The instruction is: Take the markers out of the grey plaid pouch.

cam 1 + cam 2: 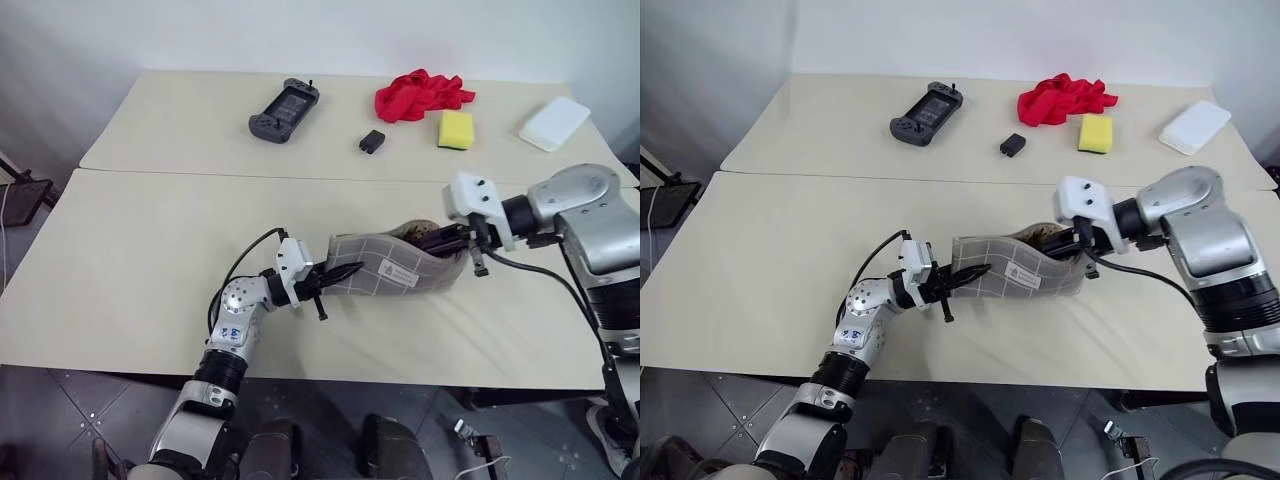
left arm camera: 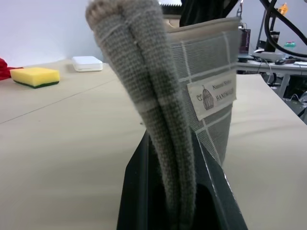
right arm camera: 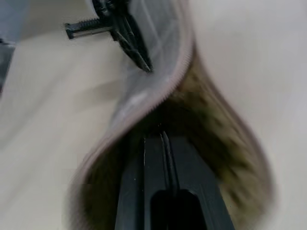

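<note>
Pinching the grey plaid pouch (image 1: pixel 385 268) at frame centre, left gripper (image 1: pixel 335 277) is clenched on its closed end; right gripper (image 3: pixel 162 143), fingers together, reaches inside. Soft, floppy fabric; markers unseen, probably light, slippery.

A lab or test room: two plain beige benches (image 1: pixel 150 250) pushed together against a bare white wall, grey tiled floor below, and, in the left wrist view, a cable-strewn equipment desk (image 2: pixel 276 60) at two o'clock.
</note>
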Tool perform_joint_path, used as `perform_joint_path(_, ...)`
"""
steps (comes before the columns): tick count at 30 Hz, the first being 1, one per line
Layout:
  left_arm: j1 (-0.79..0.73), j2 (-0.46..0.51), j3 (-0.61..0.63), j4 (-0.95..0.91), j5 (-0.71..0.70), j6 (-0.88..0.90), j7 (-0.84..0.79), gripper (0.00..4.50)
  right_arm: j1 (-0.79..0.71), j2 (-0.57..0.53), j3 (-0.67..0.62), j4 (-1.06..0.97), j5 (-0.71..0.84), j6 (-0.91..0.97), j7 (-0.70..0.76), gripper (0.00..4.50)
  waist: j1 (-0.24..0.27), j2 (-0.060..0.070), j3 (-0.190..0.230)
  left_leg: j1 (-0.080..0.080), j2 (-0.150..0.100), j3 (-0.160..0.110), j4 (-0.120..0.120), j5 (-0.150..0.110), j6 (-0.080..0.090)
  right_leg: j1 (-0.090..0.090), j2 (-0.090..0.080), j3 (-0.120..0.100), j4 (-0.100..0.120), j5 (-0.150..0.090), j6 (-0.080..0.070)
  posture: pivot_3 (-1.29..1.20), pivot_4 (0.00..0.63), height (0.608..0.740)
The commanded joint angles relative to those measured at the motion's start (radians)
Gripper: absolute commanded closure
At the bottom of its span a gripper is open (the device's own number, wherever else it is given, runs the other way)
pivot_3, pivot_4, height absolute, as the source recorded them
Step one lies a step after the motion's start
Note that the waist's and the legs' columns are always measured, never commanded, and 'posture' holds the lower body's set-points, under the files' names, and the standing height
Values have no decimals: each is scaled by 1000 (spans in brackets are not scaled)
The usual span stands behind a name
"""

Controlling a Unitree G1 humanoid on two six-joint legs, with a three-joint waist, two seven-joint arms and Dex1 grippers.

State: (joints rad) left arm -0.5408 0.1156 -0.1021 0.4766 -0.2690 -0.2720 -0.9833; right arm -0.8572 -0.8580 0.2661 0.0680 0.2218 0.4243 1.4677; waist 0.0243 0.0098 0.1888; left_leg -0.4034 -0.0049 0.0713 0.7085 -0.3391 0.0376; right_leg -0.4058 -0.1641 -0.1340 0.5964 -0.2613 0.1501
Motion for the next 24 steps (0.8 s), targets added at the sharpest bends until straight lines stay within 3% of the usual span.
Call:
perform_joint_path(1,-2,-6,-13,-13,11,-6,2,4500,-1,33,33,-65,-52,27,-60,4465,0,0,0,0,0,0,0,0,0,0,0,0,0,0,0,0,150,740)
perform_joint_path(4,-1,-6,-13,-16,10,-5,3,4500,13,22,70,-94,-105,32,-72,4465,2,0,0,0,0,-1,0,0,0,0,0,0,0,0,0,0,150,740)
perform_joint_path(7,7,-2,-14,-28,9,-5,3,4500,10,16,78,-124,-114,68,-67,3865,1,0,0,0,0,0,0,0,0,0,0,0,0,0,0,0,150,740)
perform_joint_path(15,42,29,-20,-72,4,4,-10,4500,16,9,77,-165,-142,24,-60,1239,-2,0,0,0,0,-1,0,0,0,0,0,0,0,0,0,0,150,740)
perform_joint_path(24,66,42,-33,-102,1,22,-20,4500,19,28,166,-143,-230,51,-72,1239,-3,0,0,0,0,-1,0,0,0,0,0,0,0,0,0,0,150,740)
